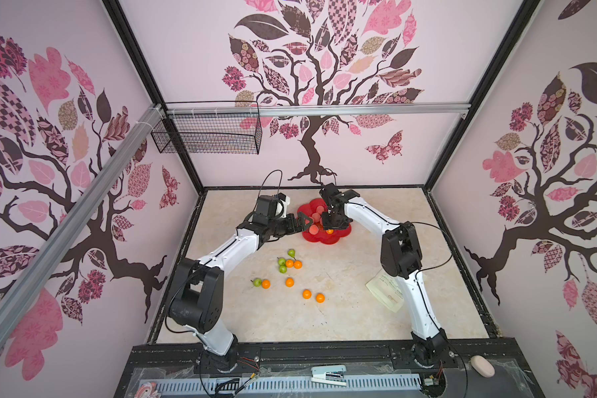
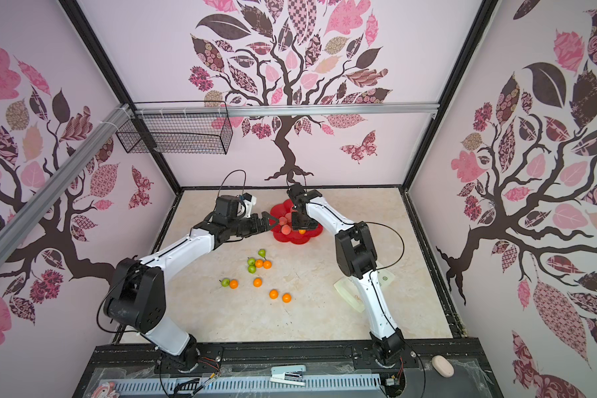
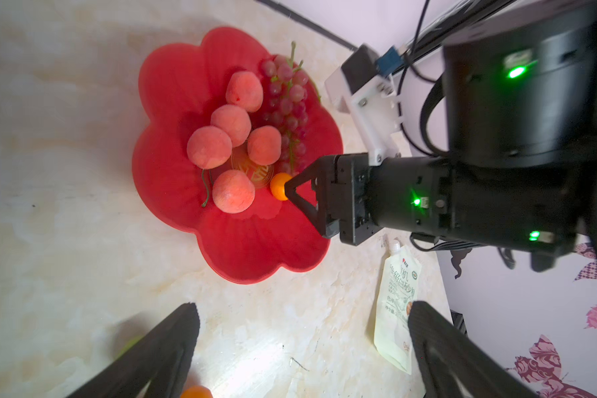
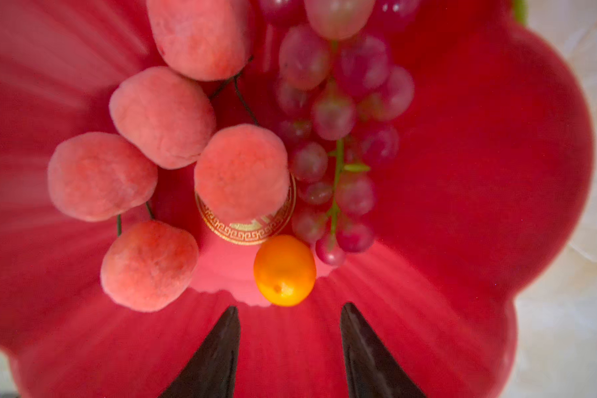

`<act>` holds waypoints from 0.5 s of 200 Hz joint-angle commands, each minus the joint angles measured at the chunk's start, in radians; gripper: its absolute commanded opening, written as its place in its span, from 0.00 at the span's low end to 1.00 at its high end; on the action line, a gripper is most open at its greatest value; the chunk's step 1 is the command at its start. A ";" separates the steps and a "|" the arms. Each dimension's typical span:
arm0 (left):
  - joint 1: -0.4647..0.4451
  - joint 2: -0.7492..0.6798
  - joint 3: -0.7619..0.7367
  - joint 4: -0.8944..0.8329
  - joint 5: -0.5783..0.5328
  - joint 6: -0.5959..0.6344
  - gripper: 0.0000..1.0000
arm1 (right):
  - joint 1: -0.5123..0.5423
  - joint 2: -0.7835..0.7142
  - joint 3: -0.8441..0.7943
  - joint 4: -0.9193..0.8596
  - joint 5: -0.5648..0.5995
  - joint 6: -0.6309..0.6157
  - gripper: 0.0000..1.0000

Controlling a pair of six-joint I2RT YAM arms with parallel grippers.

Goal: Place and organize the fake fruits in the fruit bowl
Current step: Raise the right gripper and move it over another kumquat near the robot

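Right gripper [image 4: 290,310] hangs low over the fruit bowl [image 4: 479,172], its two dark fingers parted with nothing between them. One small orange [image 4: 284,270] lies free just beyond the tips, on the red slope beside the gold emblem [image 4: 249,231]. Five fuzzy peaches [image 4: 242,172] cluster around the emblem, and the grape bunch [image 4: 335,113] lies along their far side. I judge the orange light, hard and glossy, so it would roll on this smooth dish. I would pinch it across its widest part from straight above. The peaches look velvety and should grip better by the body than by their thin stems. The grape bunch probably flops, so its main stalk is the safer hold. In both top views the right arm rises to a high elbow, then bends its wrist steeply down into the bowl. The left arm stretches forward almost level, and the left gripper [image 3: 304,306] is spread wide and empty near the bowl's rim. Six loose oranges [image 1: 289,282] and four green pears [image 1: 282,265] wait on the desk [image 3: 66,206], well apart from the bowl.
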State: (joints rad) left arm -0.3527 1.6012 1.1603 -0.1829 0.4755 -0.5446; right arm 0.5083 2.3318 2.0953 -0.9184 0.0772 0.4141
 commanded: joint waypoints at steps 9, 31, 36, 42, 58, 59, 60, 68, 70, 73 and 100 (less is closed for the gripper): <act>-0.047 -0.157 -0.045 -0.077 -0.104 0.044 0.98 | -0.002 -0.253 -0.135 0.079 -0.057 -0.013 0.51; -0.103 -0.260 -0.097 -0.130 -0.182 0.057 0.98 | 0.011 -0.382 -0.298 0.164 -0.072 0.018 0.51; -0.115 -0.284 -0.117 -0.130 -0.194 0.052 0.98 | 0.017 -0.408 -0.333 0.180 -0.074 0.023 0.51; -0.127 -0.311 -0.138 -0.132 -0.203 0.043 0.98 | 0.022 -0.440 -0.375 0.195 -0.073 0.031 0.51; -0.145 -0.380 -0.199 -0.136 -0.220 0.007 0.99 | 0.042 -0.517 -0.473 0.227 -0.071 0.055 0.51; -0.145 -0.386 -0.203 -0.138 -0.220 0.005 0.99 | 0.044 -0.520 -0.480 0.227 -0.071 0.057 0.51; -0.148 -0.390 -0.207 -0.139 -0.221 0.003 0.98 | 0.045 -0.524 -0.486 0.229 -0.072 0.058 0.51; -0.154 -0.422 -0.234 -0.145 -0.225 -0.016 0.98 | 0.057 -0.557 -0.529 0.238 -0.070 0.068 0.51; -0.156 -0.430 -0.241 -0.146 -0.226 -0.021 0.99 | 0.059 -0.565 -0.538 0.239 -0.068 0.072 0.51; -0.158 -0.443 -0.251 -0.149 -0.228 -0.026 0.99 | 0.067 -0.577 -0.551 0.241 -0.063 0.076 0.51; -0.170 -0.554 -0.333 -0.187 -0.241 -0.066 0.98 | 0.148 -0.670 -0.674 0.252 -0.045 0.101 0.51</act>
State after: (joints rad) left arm -0.5129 1.1282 0.9020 -0.3218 0.2707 -0.5644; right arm 0.5858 1.7462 1.4982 -0.6880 0.0231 0.4755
